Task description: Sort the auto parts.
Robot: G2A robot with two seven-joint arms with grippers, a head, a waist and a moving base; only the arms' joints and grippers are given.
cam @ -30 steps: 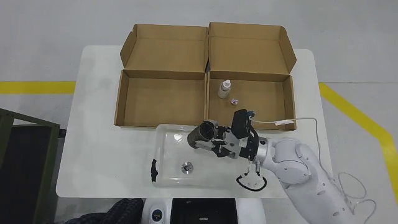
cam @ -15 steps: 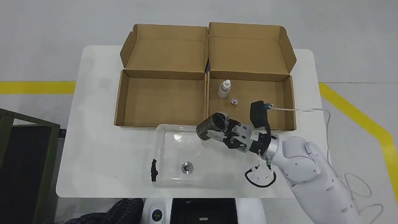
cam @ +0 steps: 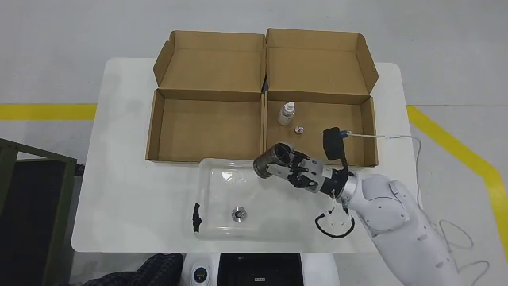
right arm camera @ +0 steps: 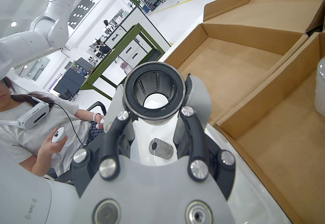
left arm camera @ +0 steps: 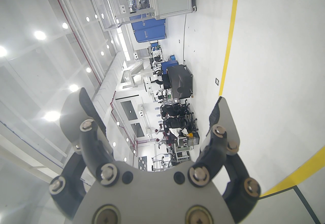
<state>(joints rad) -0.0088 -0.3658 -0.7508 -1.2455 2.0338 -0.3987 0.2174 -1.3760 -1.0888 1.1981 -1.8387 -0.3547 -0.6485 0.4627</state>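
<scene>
1 bearing is clamped in right end effector; left end effector gapes empty.

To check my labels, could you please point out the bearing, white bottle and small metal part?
bearing (right arm camera: 154, 67), right wrist view, dark rim.
white bottle (cam: 286, 114), top view, body.
small metal part (cam: 237, 214), top view, middle.

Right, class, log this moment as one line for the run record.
right gripper: shut on bearing, over far edge of clear tray | left gripper: open, empty | in tray: small metal part
</scene>
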